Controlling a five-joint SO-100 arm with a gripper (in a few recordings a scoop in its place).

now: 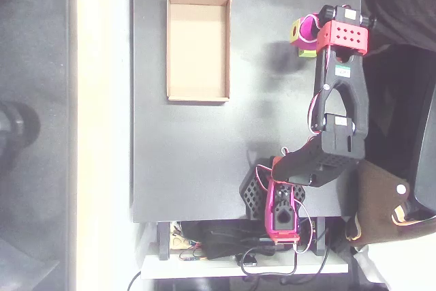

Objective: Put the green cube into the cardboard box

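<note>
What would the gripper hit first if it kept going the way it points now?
The gripper points left in the overhead view, with the green cube at its tip. Straight on lies bare black table, then probably the cardboard box; height is unclear.

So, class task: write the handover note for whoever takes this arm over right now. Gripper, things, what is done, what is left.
Gripper: at the table's upper right in the overhead view, down at the cube. Too blurred to tell whether it is open or shut on it.
Cube: on the table, a lime edge peeking from under the pink fingers.
Box: upper left of the table, empty, well apart from the cube.
Done: arm brought to the cube.
Left: confirm the grasp, lift, carry across, drop in the box.
</note>
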